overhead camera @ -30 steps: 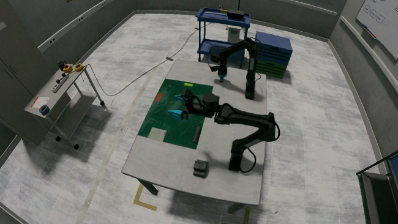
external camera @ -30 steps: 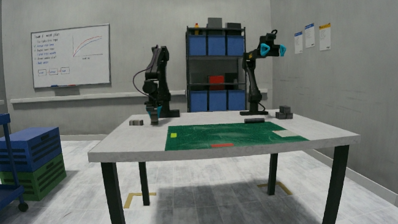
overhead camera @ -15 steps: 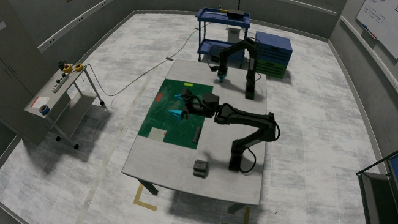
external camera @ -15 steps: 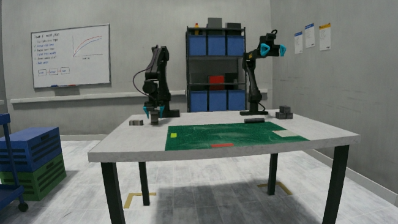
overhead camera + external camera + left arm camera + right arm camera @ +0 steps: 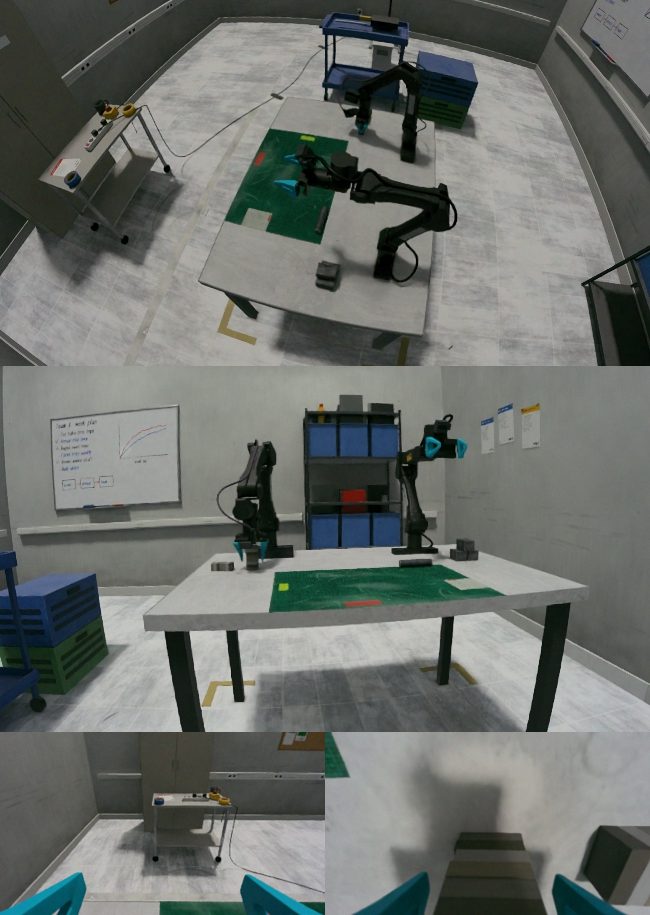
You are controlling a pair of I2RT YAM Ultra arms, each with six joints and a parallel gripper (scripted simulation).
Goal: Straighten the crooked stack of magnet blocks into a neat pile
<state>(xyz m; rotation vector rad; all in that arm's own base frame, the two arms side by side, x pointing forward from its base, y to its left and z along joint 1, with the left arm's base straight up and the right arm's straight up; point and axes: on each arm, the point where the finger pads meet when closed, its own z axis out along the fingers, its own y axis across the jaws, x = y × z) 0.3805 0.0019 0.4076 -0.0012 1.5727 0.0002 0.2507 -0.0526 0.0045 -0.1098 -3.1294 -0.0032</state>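
Note:
The stack of magnet blocks stands upright on the table, in grey, brown and dark layers. In the right wrist view its layers lie nearly in line, with a small step at the left edge near the far end. My right gripper is open and points down, with one finger on each side of the stack's upper part and a gap on both sides. The stack's near end is cut off by the frame. My left gripper is open and empty, high above the mat.
A striped grey block lies beside the stack. A green mat covers the table's middle, with a dark cylinder at its edge. Dark grey blocks are piled by the left arm's base.

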